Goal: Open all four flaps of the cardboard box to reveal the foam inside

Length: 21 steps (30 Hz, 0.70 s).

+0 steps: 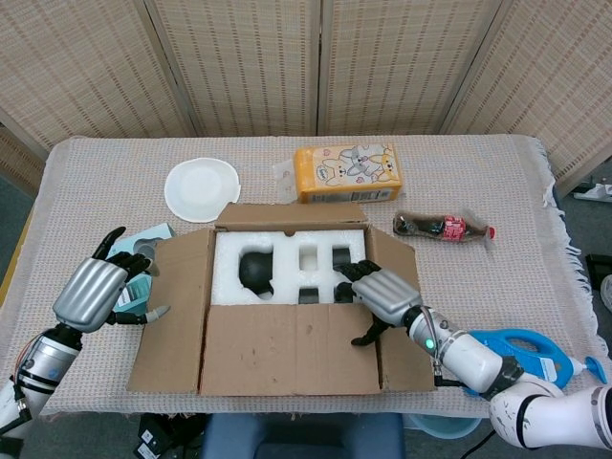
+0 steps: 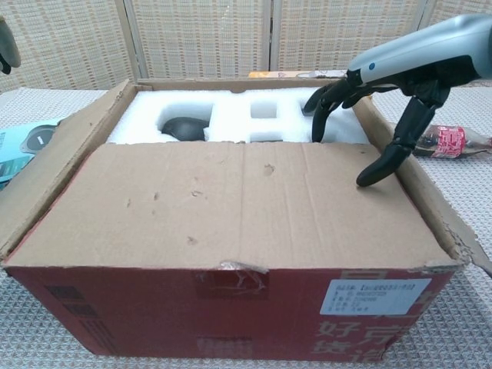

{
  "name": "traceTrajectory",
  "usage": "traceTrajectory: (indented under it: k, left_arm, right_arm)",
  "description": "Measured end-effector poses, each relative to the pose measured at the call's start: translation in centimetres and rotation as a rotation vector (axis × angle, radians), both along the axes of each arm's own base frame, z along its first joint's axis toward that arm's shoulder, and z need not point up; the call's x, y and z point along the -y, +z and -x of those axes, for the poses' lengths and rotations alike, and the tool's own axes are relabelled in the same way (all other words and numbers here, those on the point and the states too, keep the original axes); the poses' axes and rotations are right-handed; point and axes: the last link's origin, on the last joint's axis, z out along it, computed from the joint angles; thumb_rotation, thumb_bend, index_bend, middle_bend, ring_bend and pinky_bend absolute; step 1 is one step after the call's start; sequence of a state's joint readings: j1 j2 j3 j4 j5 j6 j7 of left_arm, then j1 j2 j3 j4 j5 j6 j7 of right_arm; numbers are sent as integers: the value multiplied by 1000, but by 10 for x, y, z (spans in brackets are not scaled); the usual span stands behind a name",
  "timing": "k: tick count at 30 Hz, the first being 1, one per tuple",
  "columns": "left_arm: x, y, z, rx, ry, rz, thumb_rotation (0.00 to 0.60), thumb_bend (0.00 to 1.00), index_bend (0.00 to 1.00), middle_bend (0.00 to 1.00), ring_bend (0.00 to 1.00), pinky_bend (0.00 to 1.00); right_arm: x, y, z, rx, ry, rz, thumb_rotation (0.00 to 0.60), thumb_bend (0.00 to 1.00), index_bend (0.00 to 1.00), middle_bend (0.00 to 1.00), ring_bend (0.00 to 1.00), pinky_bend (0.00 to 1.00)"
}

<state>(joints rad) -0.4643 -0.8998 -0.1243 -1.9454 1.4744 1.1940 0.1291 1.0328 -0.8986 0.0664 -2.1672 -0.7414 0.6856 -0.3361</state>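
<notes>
Cardboard box [image 1: 287, 306], right hand [image 1: 381, 292] over foam [image 1: 292, 253]

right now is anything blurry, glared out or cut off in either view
Head view: even lighting, sharp, no glare; the cardboard box and both hands show whole. Chest view: the box fills the frame up close, the left hand is cropped at the edge, and the white foam looks bright but not blown out.

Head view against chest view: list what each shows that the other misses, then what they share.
Only the head view shows the white plate, the whole left hand and the blue spray bottle. Only the chest view shows the box's red front wall and its label. Both show the foam, the near flap still covering part of it, and the right hand.
</notes>
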Motion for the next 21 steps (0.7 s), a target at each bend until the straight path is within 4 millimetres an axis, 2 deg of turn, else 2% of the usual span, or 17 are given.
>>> traceTrajectory:
  k: [12,21]
  left_arm:
    - [-1,1,0,2,2,-2,202,222,443,453,423,0]
    - [0,2,-5,-5,-6,0,202,221,443,452,421,0]
  right_arm:
    - [-12,10,-4,84,-54,-60,482,80,290,69,0,0]
    - [-20,24,-2,260,-185,-124,479,80,354,135,40,0]
